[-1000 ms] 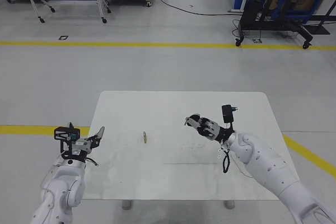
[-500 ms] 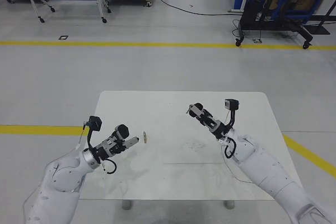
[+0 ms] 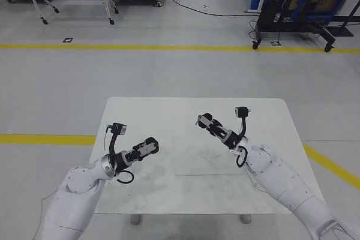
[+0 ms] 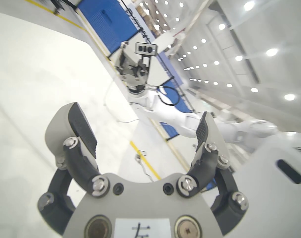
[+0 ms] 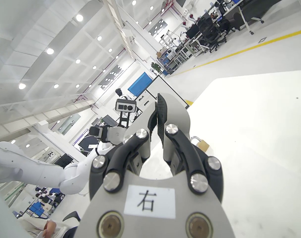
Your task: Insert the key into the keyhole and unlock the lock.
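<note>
A small brass padlock [image 5: 202, 145] with a silver shackle lies on the white table [image 3: 228, 180]. My left gripper [image 3: 149, 146] hovers over the table's left-middle, covering the padlock's spot in the top view. It is open with nothing between its ribbed pads [image 4: 82, 127]. My right gripper [image 3: 201, 120] is raised over the table's right-middle and points toward the left arm. Its fingers [image 5: 157, 115] are pressed together, and I cannot make out a key between them. The left wrist view shows the right gripper [image 4: 127, 55] farther off, facing my left gripper [image 4: 140, 127].
The table's far edge and rounded corners lie beyond both grippers. Yellow floor lines [image 3: 168, 47] run around the table. Wheeled carts [image 3: 78, 9] and a dark rack [image 3: 294, 27] stand well behind it.
My left arm has swung in from the table's left edge toward the middle, ending over the padlock. The right gripper has shifted slightly toward the far side, staying shut.
</note>
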Motion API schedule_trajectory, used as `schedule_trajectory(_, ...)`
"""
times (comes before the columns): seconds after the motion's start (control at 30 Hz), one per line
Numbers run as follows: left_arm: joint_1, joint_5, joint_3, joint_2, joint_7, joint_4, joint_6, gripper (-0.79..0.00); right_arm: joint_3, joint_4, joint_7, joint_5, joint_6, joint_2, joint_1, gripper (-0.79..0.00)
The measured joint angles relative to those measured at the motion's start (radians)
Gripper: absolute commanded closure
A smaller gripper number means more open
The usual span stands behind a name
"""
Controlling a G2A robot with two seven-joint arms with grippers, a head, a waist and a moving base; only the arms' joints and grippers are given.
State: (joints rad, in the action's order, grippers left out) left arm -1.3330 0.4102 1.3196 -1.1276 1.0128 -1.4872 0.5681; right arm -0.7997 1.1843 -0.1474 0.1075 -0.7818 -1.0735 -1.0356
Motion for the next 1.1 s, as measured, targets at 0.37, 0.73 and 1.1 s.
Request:
schedule_trajectory(0.37, 0.155, -0.131, -0.171, -0.03, -0.017, 0.097, 0.019, -0.579, -0.004, 0.029, -0.188, 0.141, 0.03, -0.01, -0.028, 0.0)
schedule_trajectory(0.73, 0.178, -0.156, -0.229, -0.039, -0.043, 0.114, 0.019, -0.545, -0.034, 0.029, -0.244, 0.166, 0.028, -0.019, -0.041, 0.0)
schedule_trajectory(1.1, 0.188, -0.163, -0.238, -0.037, -0.053, 0.126, 0.026, -0.557, -0.065, 0.052, -0.517, 0.47, 0.148, -0.018, -0.06, 0.0)
